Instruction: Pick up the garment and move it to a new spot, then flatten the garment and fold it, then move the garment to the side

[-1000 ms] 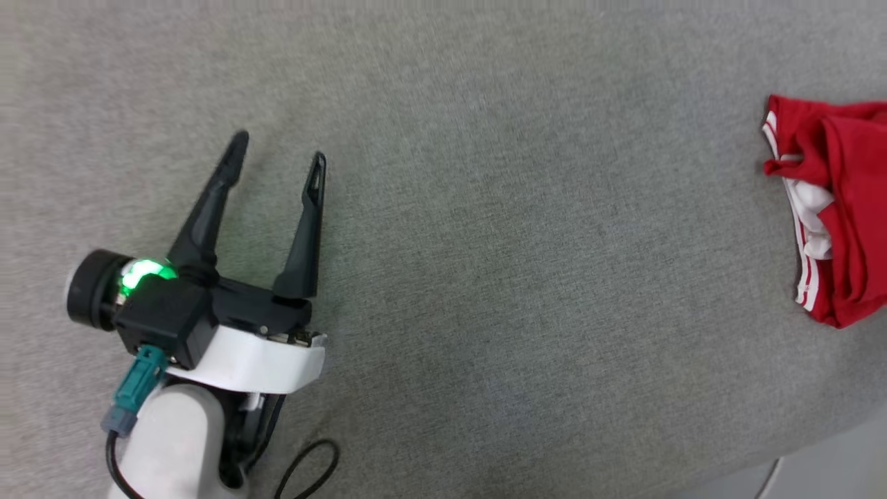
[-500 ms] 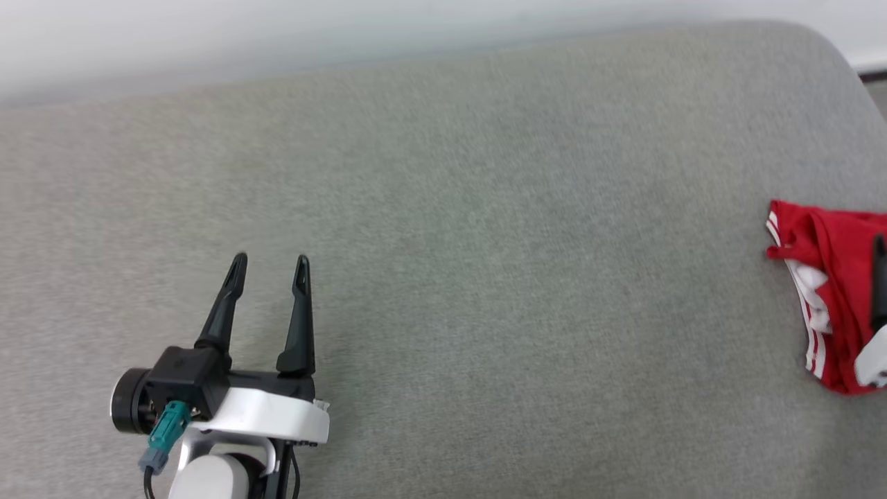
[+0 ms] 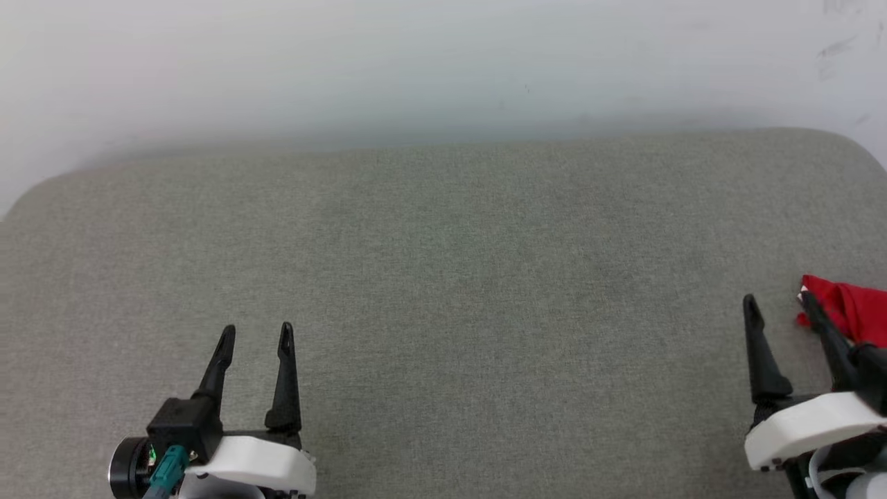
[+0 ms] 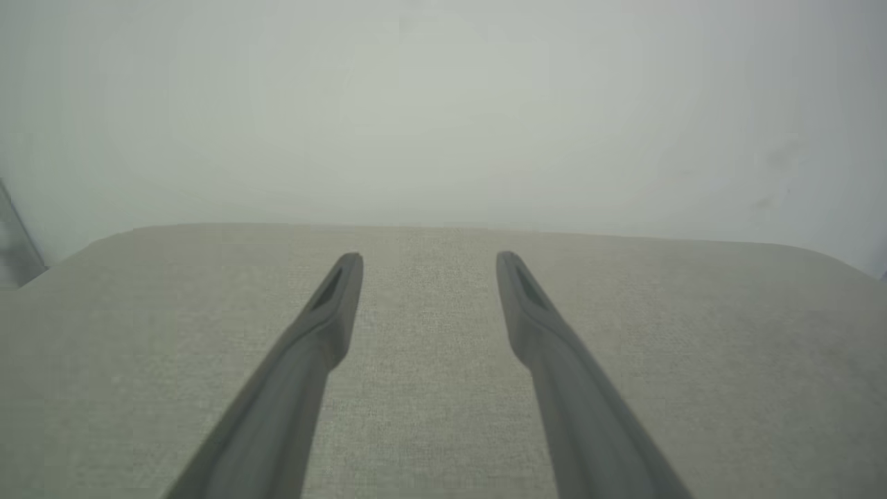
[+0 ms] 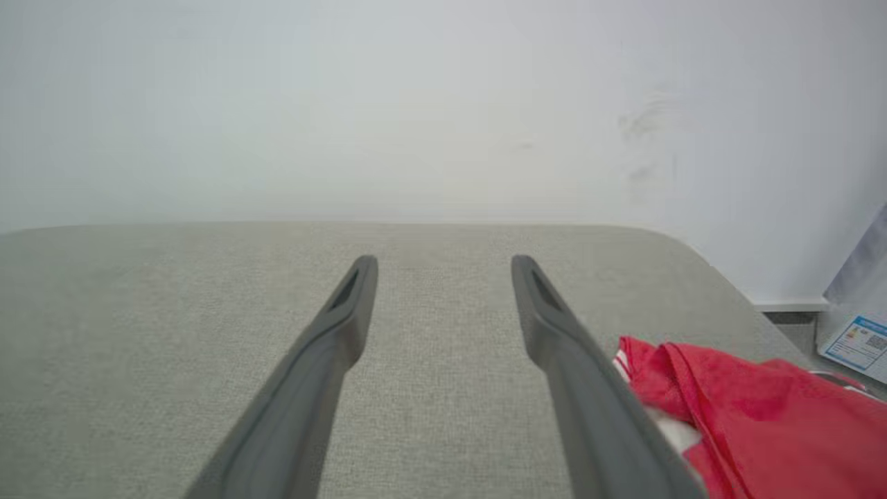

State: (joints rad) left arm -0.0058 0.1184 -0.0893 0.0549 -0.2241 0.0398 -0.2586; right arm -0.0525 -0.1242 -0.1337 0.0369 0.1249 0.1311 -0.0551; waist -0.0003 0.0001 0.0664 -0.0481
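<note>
A pale wall (image 3: 443, 62) rises behind a broad grey padded surface (image 3: 443, 277) with rounded far corners. At this surface's right edge lies the garment (image 3: 856, 312), a bright red bunched heap. In the head view the frame cuts most of it off, and a dark finger crosses in front of its near side. I can make out no lettering or logo on it. The right gripper (image 3: 777, 299) hovers over the surface's near right part, jaws spread wide with nothing between them. The cloth sits just outside its outer finger, and I cannot tell whether that finger touches it. The left gripper (image 3: 257, 328) stands over the surface's near left part, well apart from the garment, with its jaws also wide and empty. The right wrist view comes closer, adding crumpled red folds, a patch of white inside and a sliver of striped trim. It also takes in a blue-and-white label (image 5: 859, 343) beyond the surface's far right corner, its print too small to read. The left wrist view looks along its fingers across bare grey fabric to the wall.
</note>
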